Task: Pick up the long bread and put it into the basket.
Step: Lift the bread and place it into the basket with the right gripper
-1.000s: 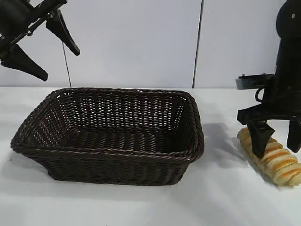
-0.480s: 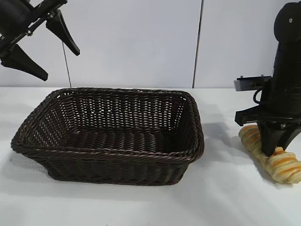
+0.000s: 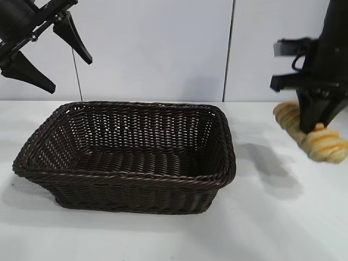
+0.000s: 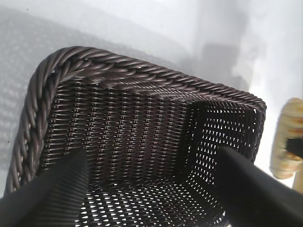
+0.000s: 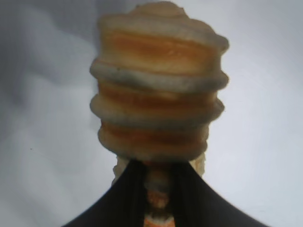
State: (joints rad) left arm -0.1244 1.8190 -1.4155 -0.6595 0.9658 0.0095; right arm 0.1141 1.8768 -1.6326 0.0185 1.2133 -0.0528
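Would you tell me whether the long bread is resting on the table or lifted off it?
Lifted: the long bread hangs clear above the table, clamped in the right gripper.

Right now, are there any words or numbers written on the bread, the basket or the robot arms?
None: no words, numbers or signs show anywhere. The long bread, held up by the right gripper, has only stripes; the basket is plain weave; the left gripper is plain black.

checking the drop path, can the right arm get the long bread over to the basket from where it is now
Probably yes: the right gripper holds the long bread clear above the table, and nothing stands between it and the open-topped basket. The left gripper hangs above the far end.
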